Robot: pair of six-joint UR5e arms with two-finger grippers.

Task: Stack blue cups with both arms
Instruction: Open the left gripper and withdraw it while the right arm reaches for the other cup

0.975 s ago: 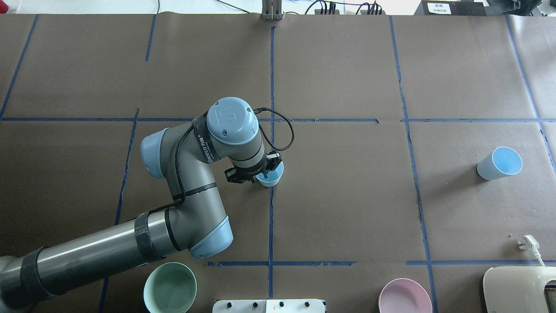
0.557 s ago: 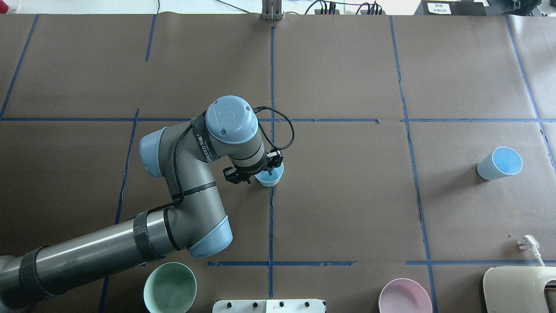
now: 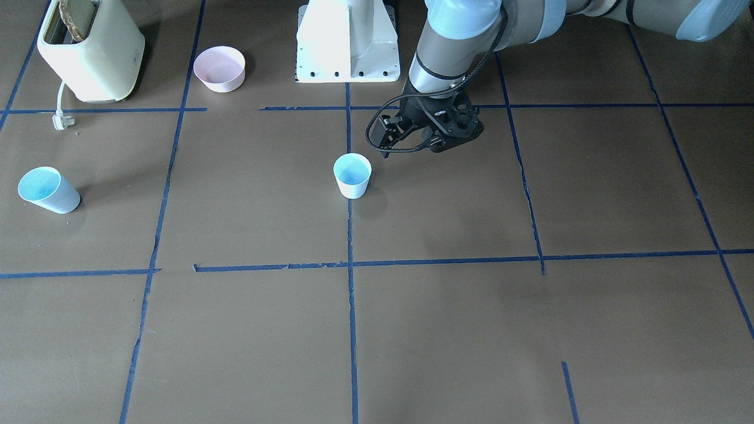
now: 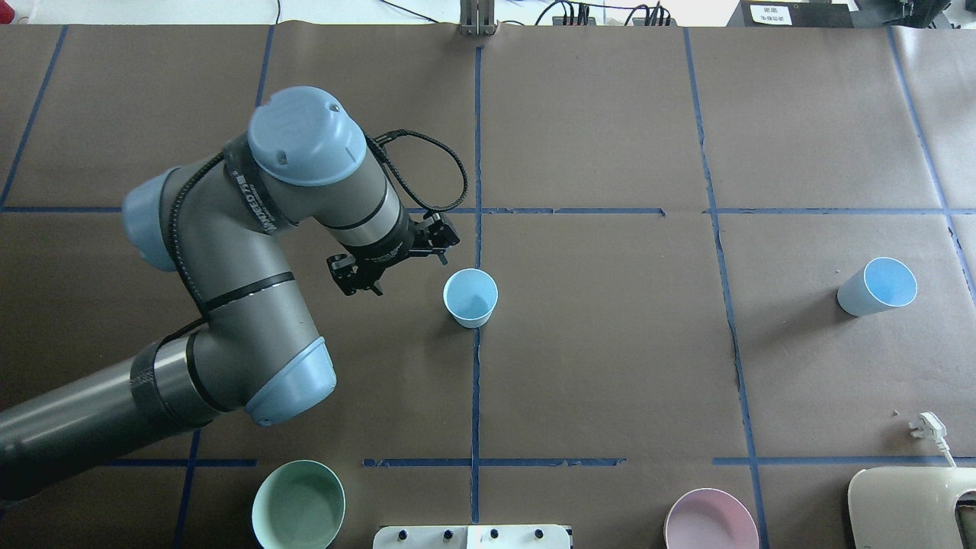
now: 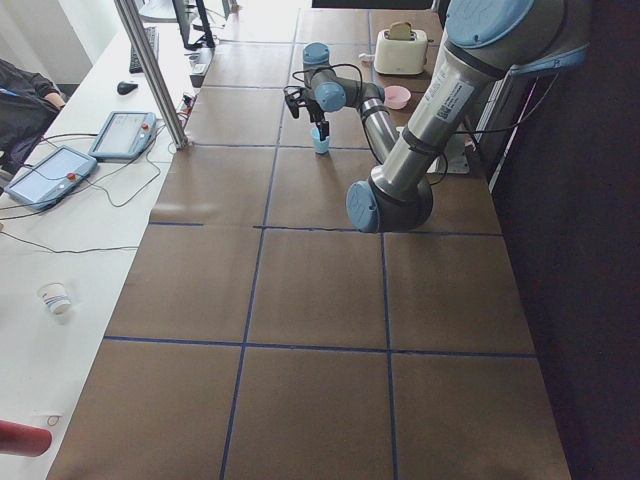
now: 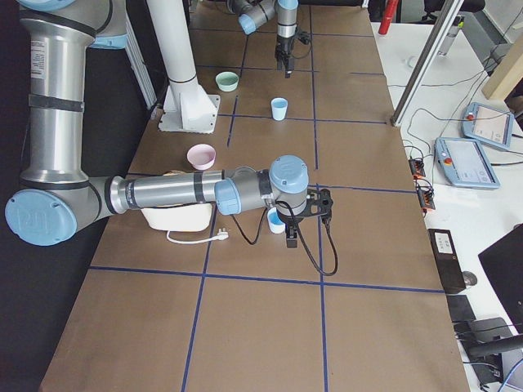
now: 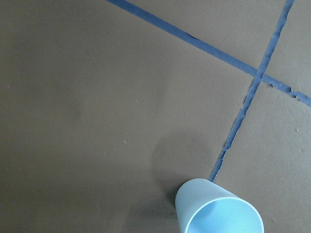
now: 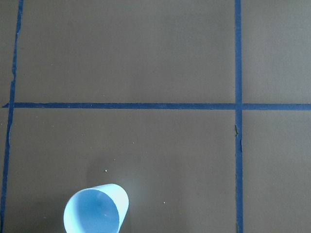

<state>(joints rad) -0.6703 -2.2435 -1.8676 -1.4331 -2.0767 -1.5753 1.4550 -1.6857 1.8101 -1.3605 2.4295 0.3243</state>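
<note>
Stacking was not begun: your small light-blue tapered plastic cup (image 4: 470, 297) stood mid-table, the second pale-blue plastic cup (image 4: 877, 286) well apart. Left gripper (image 3: 440, 134) hung released, empty; right gripper's (image 6: 291, 230) jaws were open too.

Overhead and front-facing views look down, sharing the centre cup (image 4: 470, 297).

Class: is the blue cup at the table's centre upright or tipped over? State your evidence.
Upright: the centre cup stands on its narrow base, open mouth facing up, with nothing touching it.
</note>
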